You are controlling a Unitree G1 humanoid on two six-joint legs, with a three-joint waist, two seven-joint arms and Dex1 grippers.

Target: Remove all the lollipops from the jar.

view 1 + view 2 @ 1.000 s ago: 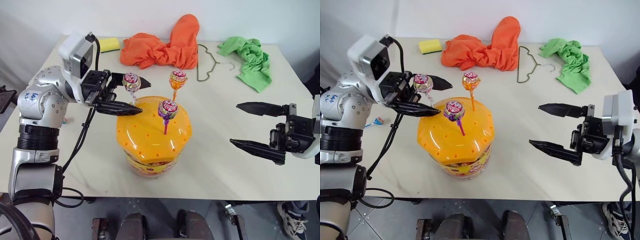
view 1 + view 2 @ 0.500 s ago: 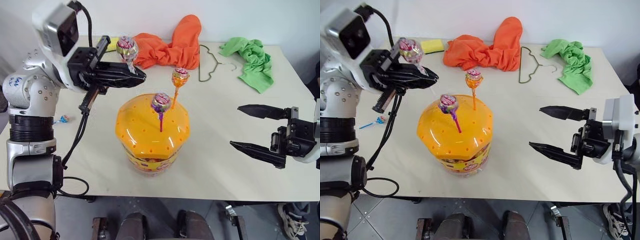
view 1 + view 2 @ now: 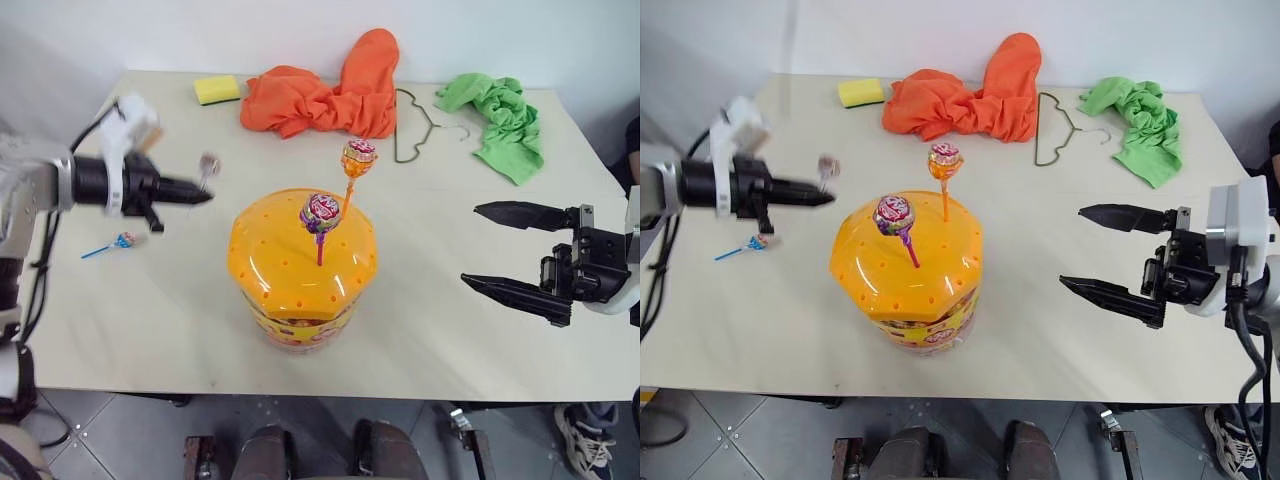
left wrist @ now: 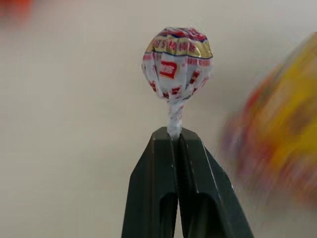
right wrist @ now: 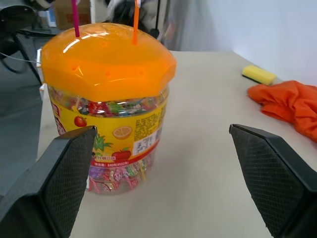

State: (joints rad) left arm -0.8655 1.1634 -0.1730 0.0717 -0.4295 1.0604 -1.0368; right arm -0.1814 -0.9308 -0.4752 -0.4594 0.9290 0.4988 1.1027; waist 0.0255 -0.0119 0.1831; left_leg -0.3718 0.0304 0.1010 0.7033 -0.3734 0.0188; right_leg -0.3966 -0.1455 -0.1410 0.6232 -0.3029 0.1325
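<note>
The jar, an orange-domed tub with a colourful label, stands mid-table. Two lollipops stand in its lid: a purple one on a red stick and an orange one on an orange stick. My left gripper hangs over the table to the jar's left, shut on the stick of a pink-red lollipop. A further lollipop with a blue stick lies on the table below that hand. My right gripper stands open to the right of the jar, pointing at it, apart from it.
An orange cloth, a yellow sponge, a wire hanger and a green cloth lie along the far side of the table. A person's shoe shows on the floor at the front right.
My left gripper closed on the pink-red lollipop's stick, lifted it out of the jar's lid, then swung left and down over the table. The right gripper has stayed where it was.
</note>
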